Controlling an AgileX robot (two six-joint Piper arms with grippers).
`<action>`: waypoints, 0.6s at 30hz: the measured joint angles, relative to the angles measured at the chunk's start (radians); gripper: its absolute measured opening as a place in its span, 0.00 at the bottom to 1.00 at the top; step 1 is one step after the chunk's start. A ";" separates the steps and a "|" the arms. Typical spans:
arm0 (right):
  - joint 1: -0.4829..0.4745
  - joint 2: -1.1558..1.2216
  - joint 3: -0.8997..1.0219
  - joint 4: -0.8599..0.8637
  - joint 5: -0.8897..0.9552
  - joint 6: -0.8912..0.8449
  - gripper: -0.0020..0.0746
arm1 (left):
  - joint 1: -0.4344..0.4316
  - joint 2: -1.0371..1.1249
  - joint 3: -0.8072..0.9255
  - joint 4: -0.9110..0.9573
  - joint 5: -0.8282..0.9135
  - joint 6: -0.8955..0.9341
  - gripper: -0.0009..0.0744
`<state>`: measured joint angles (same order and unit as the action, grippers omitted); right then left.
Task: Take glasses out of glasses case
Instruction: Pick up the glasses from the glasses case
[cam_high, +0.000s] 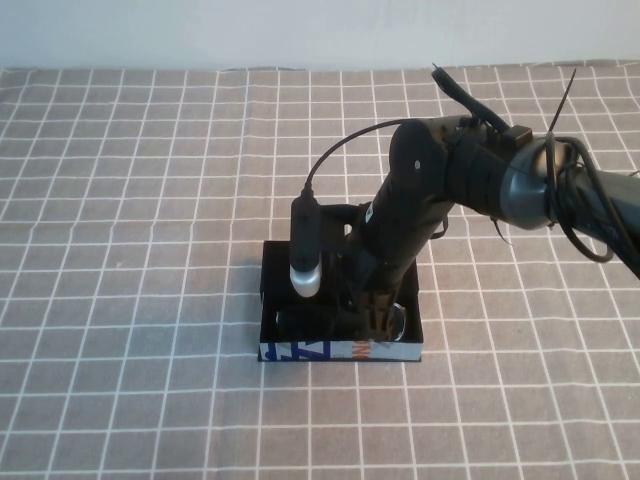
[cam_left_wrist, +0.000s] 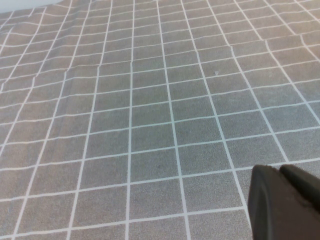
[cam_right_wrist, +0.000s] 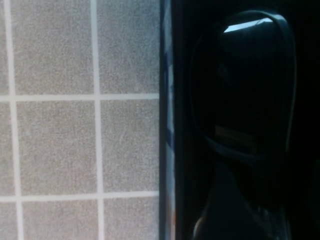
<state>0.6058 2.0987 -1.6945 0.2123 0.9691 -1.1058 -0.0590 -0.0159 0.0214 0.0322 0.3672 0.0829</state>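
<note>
Black glasses (cam_right_wrist: 245, 85) under right hand (cam_high: 372, 312); left hand (cam_left_wrist: 285, 202) aside.

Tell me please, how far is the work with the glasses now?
Done: the glasses case lies open on the checked cloth. In hand: the right gripper reaches down inside it, over the glasses. Left: the glasses lie in the case, not yet lifted out. The left gripper hangs over bare cloth elsewhere.

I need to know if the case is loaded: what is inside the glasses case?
Inside the open glasses case lie the glasses, one dark lens showing. The right gripper reaches down into it and covers the rest. The left gripper hangs over bare cloth.
</note>
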 joint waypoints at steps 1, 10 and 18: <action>0.000 0.000 0.000 0.000 0.000 0.000 0.44 | 0.000 0.000 0.000 0.000 0.000 0.000 0.01; 0.000 0.029 -0.001 0.000 -0.006 -0.003 0.44 | 0.000 0.000 0.000 0.000 0.000 0.000 0.01; 0.000 0.031 -0.001 0.000 0.000 -0.003 0.24 | 0.000 0.000 0.000 0.000 0.000 0.000 0.01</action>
<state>0.6058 2.1293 -1.6952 0.2123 0.9691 -1.1092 -0.0590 -0.0159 0.0214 0.0322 0.3672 0.0829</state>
